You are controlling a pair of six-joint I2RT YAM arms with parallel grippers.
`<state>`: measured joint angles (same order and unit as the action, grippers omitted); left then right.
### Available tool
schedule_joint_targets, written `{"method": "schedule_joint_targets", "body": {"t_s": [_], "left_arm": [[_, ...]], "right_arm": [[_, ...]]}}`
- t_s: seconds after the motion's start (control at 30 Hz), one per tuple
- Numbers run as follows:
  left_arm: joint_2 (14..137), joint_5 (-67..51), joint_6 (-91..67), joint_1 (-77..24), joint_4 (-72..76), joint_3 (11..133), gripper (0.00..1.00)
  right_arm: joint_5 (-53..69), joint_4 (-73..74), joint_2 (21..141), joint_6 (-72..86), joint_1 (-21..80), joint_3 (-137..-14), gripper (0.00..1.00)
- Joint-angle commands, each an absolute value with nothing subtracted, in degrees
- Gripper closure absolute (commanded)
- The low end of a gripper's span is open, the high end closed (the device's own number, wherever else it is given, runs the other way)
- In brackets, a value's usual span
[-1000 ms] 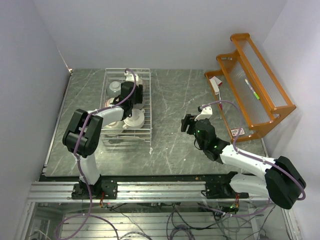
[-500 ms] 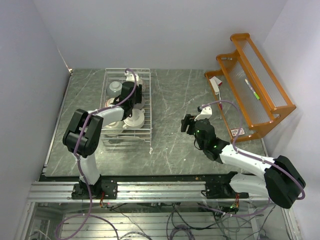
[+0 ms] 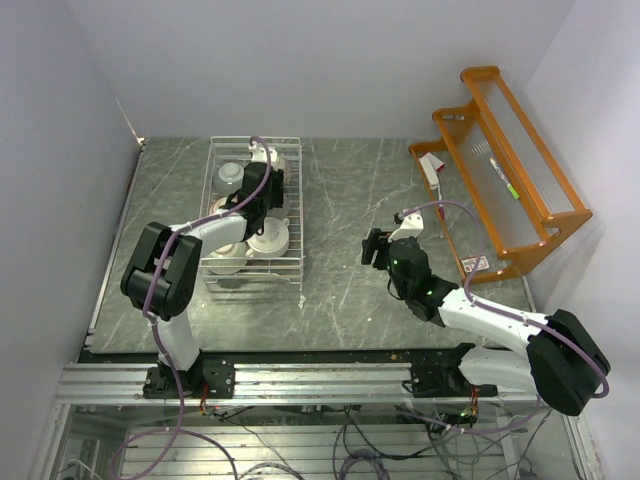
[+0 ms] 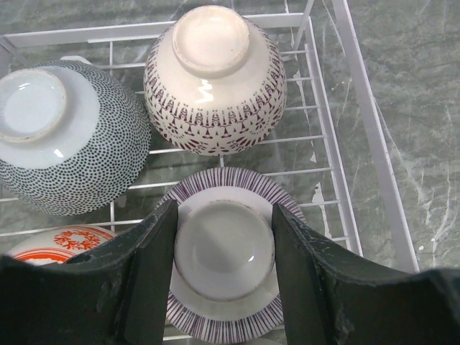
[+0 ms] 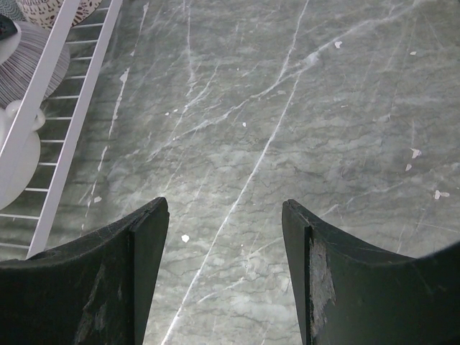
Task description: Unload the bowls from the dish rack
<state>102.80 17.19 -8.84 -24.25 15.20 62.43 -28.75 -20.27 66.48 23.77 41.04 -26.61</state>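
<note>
The white wire dish rack point(image 3: 297, 200) stands at the back left with several upturned bowls in it. My left gripper point(image 3: 262, 195) is down in the rack. In the left wrist view its jaws point(image 4: 224, 251) press on both sides of the foot ring of a purple-striped bowl point(image 4: 223, 295), which still rests on the rack point(image 4: 359, 108). Beside it are a dotted bowl point(image 4: 65, 136), a purple-patterned bowl point(image 4: 215, 79) and a red-patterned bowl point(image 4: 65, 241). My right gripper point(image 3: 372, 248) is open and empty over the bare table point(image 5: 225, 215), to the right of the rack point(image 5: 65, 72).
A cream bowl with a small handle point(image 3: 268, 238) sits at the rack's near right corner and also shows in the right wrist view point(image 5: 14, 151). An orange wooden shelf point(image 3: 500, 170) stands at the back right. Walls close the back and both sides.
My left gripper has closed on the bowl's foot ring, staying almost in place. The bowls and the right arm have not moved.
</note>
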Motion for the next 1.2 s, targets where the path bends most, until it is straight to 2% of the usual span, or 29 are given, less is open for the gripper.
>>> {"method": "schedule_joint_targets", "body": {"t_s": [0.0,0.67,1.17], "left_arm": [[99.5,21.5,-8.1,-24.0,17.6,63.4,0.93],[97.7,21.1,-8.2,-24.0,15.3,69.0,0.93],[87.0,12.4,-14.7,-23.9,12.4,66.8,0.93]], "right_arm": [[-28.8,-21.7,66.9,24.2,40.8,-28.1,0.36],[-28.1,-21.3,67.3,24.5,40.6,-28.7,0.36],[-27.0,-20.6,64.8,24.9,40.6,-28.3,0.36]]}}
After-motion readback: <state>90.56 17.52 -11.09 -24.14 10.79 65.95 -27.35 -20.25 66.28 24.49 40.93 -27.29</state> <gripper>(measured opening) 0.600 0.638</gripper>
